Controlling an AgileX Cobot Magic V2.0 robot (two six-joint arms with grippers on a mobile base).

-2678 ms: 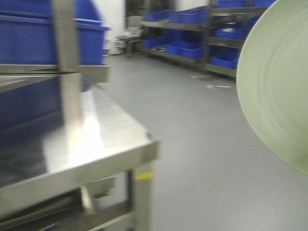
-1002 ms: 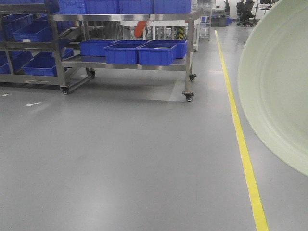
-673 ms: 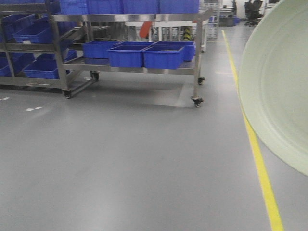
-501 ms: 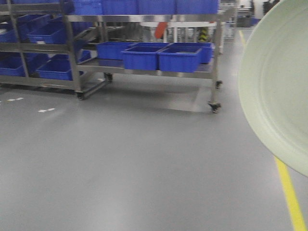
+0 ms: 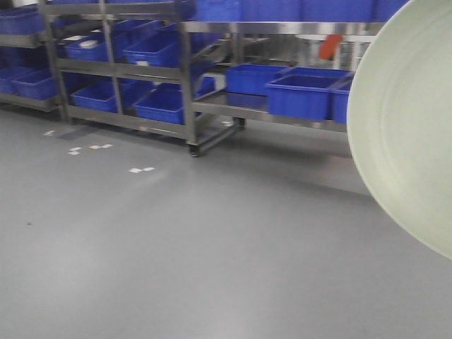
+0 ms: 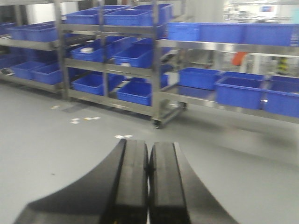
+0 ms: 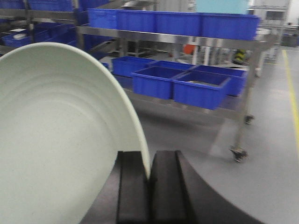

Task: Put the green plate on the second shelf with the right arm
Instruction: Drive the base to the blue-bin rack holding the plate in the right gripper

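While my right gripper (image 7: 148, 161) pinched the rim of the plate (image 7: 60, 140) between its two fingers, the plate stood almost on edge in the air above the grey floor (image 5: 176, 247), and its hollow side with faint rings faced my wrist camera. My left gripper (image 6: 148, 151) was closed, the fingers pressed together with nothing between them. Ahead stood steel racks (image 5: 187, 78) holding blue bins (image 5: 300, 95).

Your front camera looks out across the grey floor (image 5: 176, 247) to steel racks (image 5: 187, 92) of blue bins (image 5: 300, 95), the green plate (image 5: 409, 127) close at its right edge. Your wrist cameras sight forward along the left gripper (image 6: 149, 147) and right gripper (image 7: 149, 156) at seemingly the same, blurred racks.
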